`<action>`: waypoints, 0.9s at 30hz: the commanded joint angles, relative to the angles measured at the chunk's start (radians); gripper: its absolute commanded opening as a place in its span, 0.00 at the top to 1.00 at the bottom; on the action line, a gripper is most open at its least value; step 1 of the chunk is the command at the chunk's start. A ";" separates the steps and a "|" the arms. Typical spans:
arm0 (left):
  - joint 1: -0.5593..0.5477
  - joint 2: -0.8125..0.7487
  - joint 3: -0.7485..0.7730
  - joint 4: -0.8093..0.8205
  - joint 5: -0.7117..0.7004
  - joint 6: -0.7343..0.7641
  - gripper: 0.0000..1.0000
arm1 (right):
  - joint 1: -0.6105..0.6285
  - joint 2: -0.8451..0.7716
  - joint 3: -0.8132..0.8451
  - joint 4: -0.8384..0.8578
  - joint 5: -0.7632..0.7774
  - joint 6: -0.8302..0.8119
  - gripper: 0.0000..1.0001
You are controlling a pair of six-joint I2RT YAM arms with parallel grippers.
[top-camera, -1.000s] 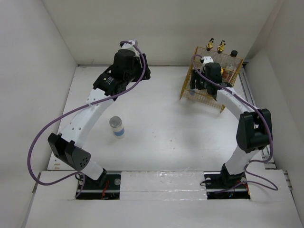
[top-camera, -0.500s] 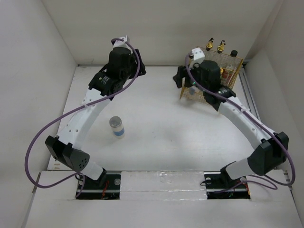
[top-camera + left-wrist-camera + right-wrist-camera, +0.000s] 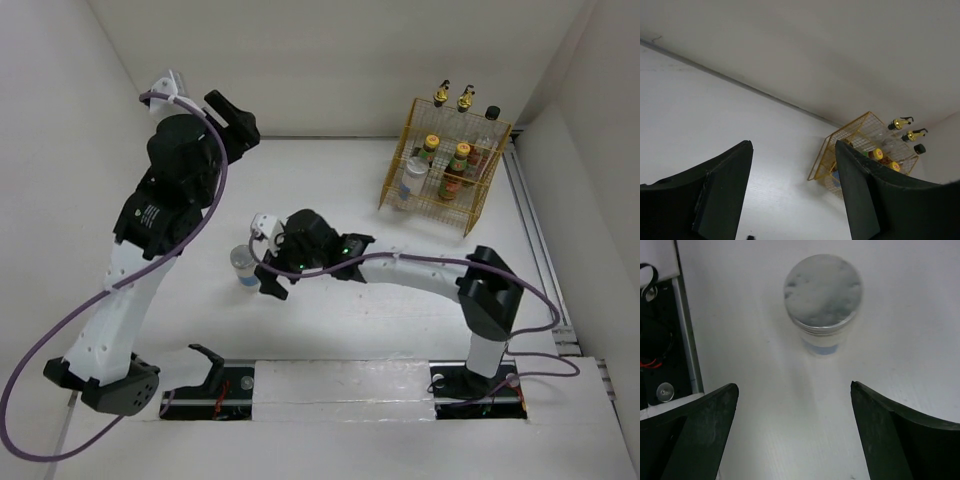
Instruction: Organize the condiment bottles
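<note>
One silver-lidded white-blue jar (image 3: 243, 266) stands alone on the table, left of centre. My right gripper (image 3: 264, 256) is open just right of it; in the right wrist view the jar (image 3: 822, 290) lies ahead of the open gripper (image 3: 793, 386), apart from both fingers. The yellow wire basket (image 3: 478, 210) at the back right holds two gold-capped bottles (image 3: 441, 97), a black-capped one (image 3: 492, 113), two yellow-capped ones (image 3: 461, 152) and a second jar (image 3: 410, 181). My left gripper (image 3: 238, 122) is open, empty and raised at the back left. The left wrist view shows the left gripper (image 3: 792, 147) and the basket (image 3: 840, 137).
White walls close in the table on the left, back and right. The arm bases and a black rail (image 3: 660, 340) run along the near edge. A metal rail (image 3: 530, 210) runs along the right side beside the basket.
My right arm has swung from the basket across the table to the lone jar. My left arm has lifted and pulled back toward the left wall.
</note>
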 commanded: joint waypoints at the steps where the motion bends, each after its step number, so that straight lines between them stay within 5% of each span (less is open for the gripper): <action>1: 0.003 -0.016 -0.021 -0.005 -0.004 0.001 0.36 | 0.030 0.064 0.109 0.054 -0.012 -0.030 0.01; 9: 0.003 -0.037 -0.031 -0.015 0.053 0.022 0.33 | 0.040 0.308 0.281 0.143 0.054 0.019 0.01; 16: 0.003 -0.077 -0.103 -0.004 0.083 0.013 0.33 | 0.049 0.346 0.287 0.283 0.143 0.116 0.04; 18: 0.003 -0.088 -0.122 0.005 0.083 0.013 0.33 | 0.049 0.334 0.287 0.301 0.168 0.116 0.16; 19: 0.003 -0.088 -0.122 0.005 0.083 0.013 0.33 | 0.049 0.334 0.311 0.289 0.168 0.116 0.42; 20: 0.003 -0.088 -0.122 0.005 0.074 0.013 0.33 | 0.049 0.334 0.312 0.275 0.178 0.116 0.49; 27: 0.003 -0.079 -0.109 0.017 0.086 0.042 0.29 | 0.018 -0.076 0.030 0.275 0.292 0.107 0.60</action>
